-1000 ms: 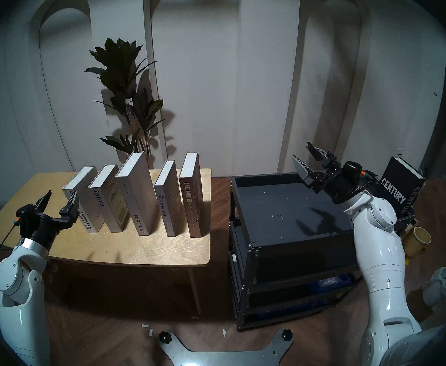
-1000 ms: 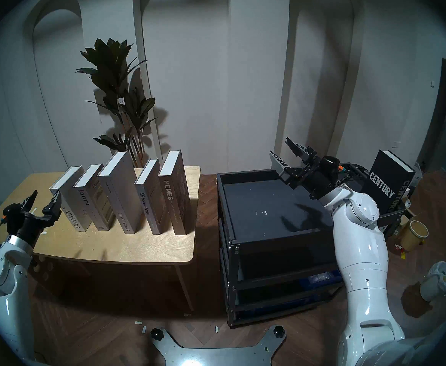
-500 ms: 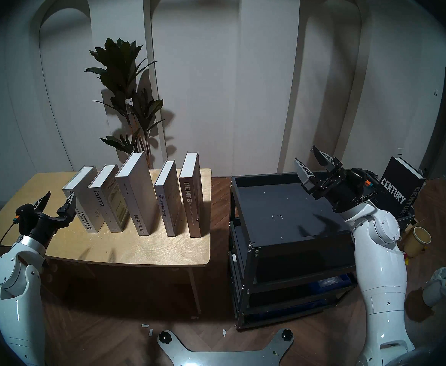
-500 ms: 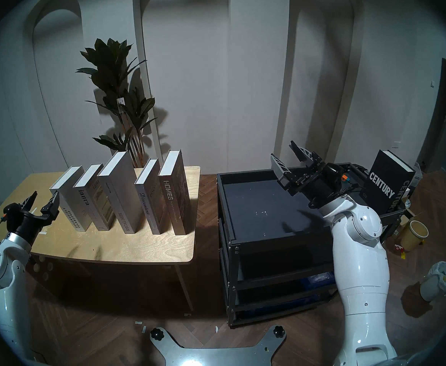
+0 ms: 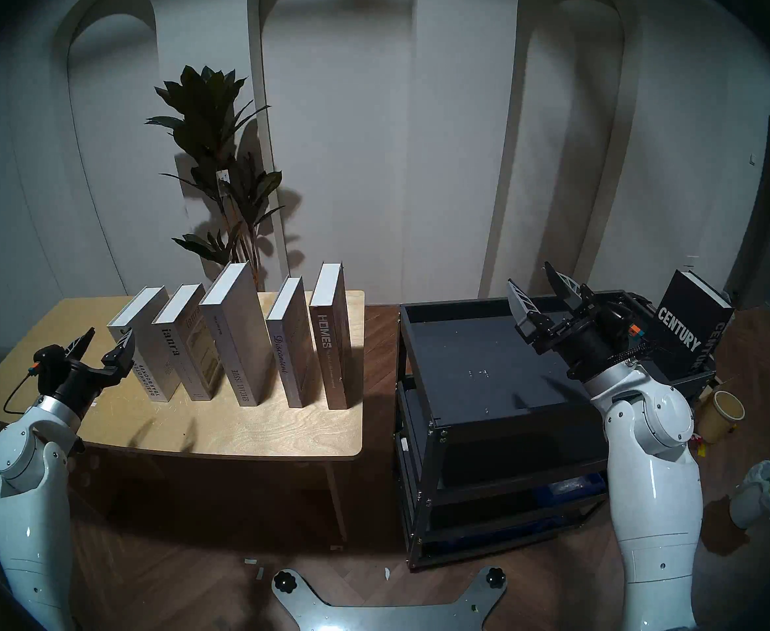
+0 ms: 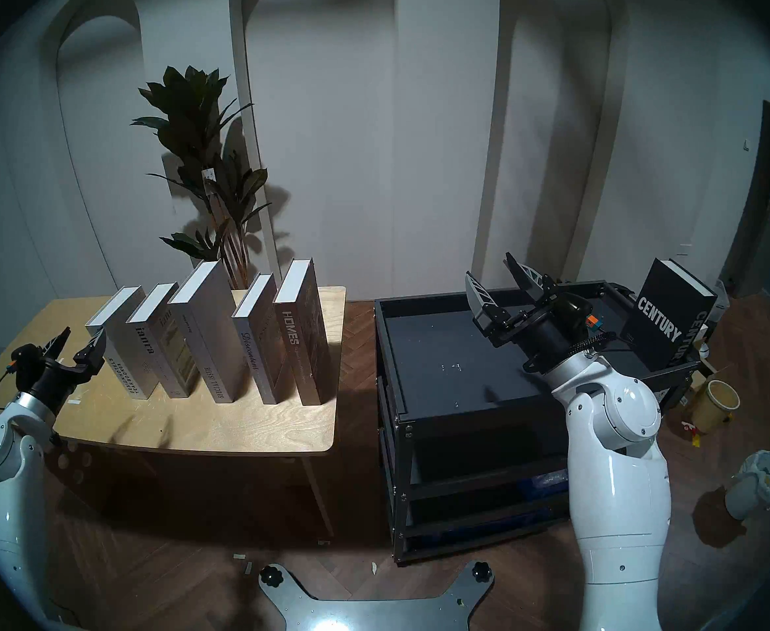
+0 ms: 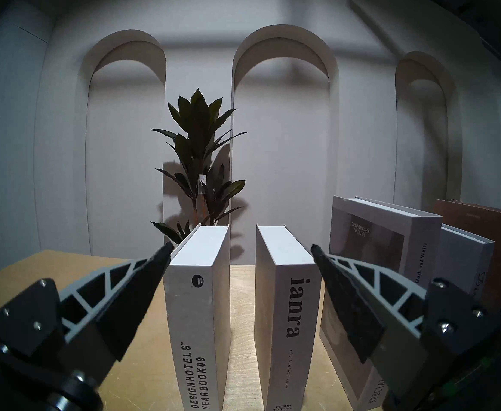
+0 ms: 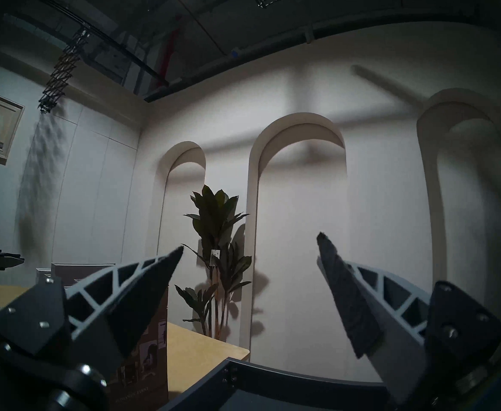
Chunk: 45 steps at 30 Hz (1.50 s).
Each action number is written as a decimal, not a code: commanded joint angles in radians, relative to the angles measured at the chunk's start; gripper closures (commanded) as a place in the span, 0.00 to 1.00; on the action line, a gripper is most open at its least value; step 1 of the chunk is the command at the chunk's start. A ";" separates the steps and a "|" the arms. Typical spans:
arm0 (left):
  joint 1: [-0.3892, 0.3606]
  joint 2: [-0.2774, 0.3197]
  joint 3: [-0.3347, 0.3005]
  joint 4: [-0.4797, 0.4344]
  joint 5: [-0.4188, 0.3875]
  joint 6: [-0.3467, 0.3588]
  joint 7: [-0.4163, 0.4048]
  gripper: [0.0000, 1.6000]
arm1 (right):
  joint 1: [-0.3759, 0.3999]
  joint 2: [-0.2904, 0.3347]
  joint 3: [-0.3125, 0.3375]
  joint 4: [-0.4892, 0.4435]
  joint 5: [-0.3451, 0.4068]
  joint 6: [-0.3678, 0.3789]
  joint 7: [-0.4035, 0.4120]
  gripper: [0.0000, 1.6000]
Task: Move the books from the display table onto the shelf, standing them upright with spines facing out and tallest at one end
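Five books (image 5: pixel 233 338) stand on your table (image 5: pixel 260 429); only head views show CENTURY (image 5: pixel 688 329), while left gripper (image 7: pixel 240 250) and right gripper (image 8: pixel 249 244) gape wide, empty.

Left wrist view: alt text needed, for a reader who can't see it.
Open left gripper faces two upright white books on a plywood table, spines out: DESIGNHOTELS YEARBOOK09 and ianra, with a gap between them. More books stand to the right; a potted plant and arched wall niches sit behind.

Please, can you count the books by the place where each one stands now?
On the display table: 5 books, from DESIGN HOTELS YEARBOOK to HOMES.
On the shelf: 1 book, the black CENTURY.
Total: 6
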 commanded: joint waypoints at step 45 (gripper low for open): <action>-0.443 0.258 0.185 0.614 -0.031 -0.178 -0.258 0.00 | -0.317 -0.184 -0.274 -0.477 -0.435 0.419 -0.852 0.00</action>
